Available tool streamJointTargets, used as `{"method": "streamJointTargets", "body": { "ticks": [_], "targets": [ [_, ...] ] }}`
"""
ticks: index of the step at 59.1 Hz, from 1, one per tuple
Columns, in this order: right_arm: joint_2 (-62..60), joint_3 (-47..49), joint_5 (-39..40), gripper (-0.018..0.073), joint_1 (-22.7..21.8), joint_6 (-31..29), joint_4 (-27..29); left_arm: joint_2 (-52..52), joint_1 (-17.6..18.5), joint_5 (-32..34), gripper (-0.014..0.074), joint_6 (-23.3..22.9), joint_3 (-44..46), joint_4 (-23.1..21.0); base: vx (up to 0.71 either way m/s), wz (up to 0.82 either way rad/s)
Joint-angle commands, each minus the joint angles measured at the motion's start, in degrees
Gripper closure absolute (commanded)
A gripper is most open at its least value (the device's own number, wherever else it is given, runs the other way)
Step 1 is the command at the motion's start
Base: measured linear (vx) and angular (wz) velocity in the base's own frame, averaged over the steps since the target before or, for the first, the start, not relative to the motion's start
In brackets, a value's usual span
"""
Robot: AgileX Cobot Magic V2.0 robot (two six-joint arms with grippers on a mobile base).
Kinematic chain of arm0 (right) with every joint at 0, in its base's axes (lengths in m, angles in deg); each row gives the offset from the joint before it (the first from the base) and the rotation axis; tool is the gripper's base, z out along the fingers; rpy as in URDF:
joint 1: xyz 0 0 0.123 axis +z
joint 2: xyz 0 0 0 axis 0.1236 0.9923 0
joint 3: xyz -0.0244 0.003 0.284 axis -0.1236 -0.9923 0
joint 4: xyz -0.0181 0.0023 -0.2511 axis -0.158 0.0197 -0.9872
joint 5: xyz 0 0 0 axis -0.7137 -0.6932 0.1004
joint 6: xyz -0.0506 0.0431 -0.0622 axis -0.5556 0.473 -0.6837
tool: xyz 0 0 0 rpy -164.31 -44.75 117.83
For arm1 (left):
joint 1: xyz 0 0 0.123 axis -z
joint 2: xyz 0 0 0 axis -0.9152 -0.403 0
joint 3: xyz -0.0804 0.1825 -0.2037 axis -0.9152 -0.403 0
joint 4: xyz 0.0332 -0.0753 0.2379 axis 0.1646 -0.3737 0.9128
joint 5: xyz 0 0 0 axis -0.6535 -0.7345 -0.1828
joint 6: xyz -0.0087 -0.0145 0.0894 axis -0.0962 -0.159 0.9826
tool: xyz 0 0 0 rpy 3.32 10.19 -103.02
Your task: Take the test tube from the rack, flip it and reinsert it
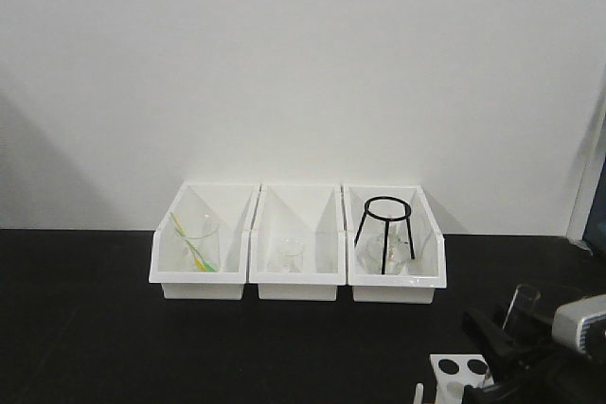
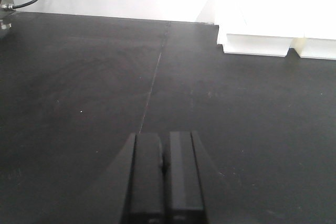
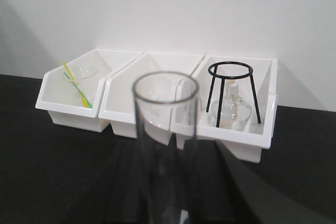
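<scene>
Right gripper (image 1: 516, 333) jaws pinching the test tube (image 3: 165, 145), rim up, lower right of front view, near the rack (image 1: 459, 366). Left gripper (image 2: 164, 177) jaws pressed together over bare tabletop (image 2: 79, 87). I'd rotate slowly, then centre over a hole before lowering.

Upright test tube (image 3: 166, 150) before white bins (image 3: 125, 121)

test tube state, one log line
test tube: upright, rim up; right hand: shut on it; rack: tube outside; left hand: shut, empty
</scene>
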Motion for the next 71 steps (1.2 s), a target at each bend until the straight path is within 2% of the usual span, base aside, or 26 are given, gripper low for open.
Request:
{"method": "streamJointTargets", "body": {
  "ticks": [1,11,20,26,31,49,56,71],
  "targets": [
    [-3.0,5.2,-1.2,0.0471,0.1,-0.7,-1.0,0.7,0.4,5.0,0.0603,0.0,0.0,-0.2,0.00,0.00],
    [-5.2,11.4,-9.6,0.0468,0.1,-0.6,-4.4,0.7,0.4,5.0,0.0603,0.0,0.0,-0.2,0.00,0.00],
    [-5.5,13.3,-10.4,0.0467,0.1,-0.3,-4.6,0.7,0.4,5.0,0.0603,0.0,0.0,-0.2,0.00,0.00],
    [-5.5,13.1,-10.9,0.0467,0.1,-0.8,-7.3,0.7,0.4,5.0,0.0603,0.0,0.0,-0.2,0.00,0.00],
    [-5.5,13.1,-11.1,0.0467,0.1,-3.2,-11.7,0.7,0.4,5.0,0.0603,0.0,0.0,-0.2,0.00,0.00],
    [-5.5,13.1,-11.1,0.0462,0.1,-14.0,-35.5,0.7,0.4,5.0,0.0603,0.0,0.0,-0.2,0.00,0.00],
    [-5.5,13.1,-11.8,0.0459,0.1,-20.3,-44.2,0.7,0.4,5.0,0.0603,0.0,0.0,-0.2,0.00,0.00],
    [-5.5,13.1,-16.4,0.0456,0.1,-34.5,-56.0,0.7,0.4,5.0,0.0603,0.0,0.0,-0.2,0.00,0.00]
  ]
}}
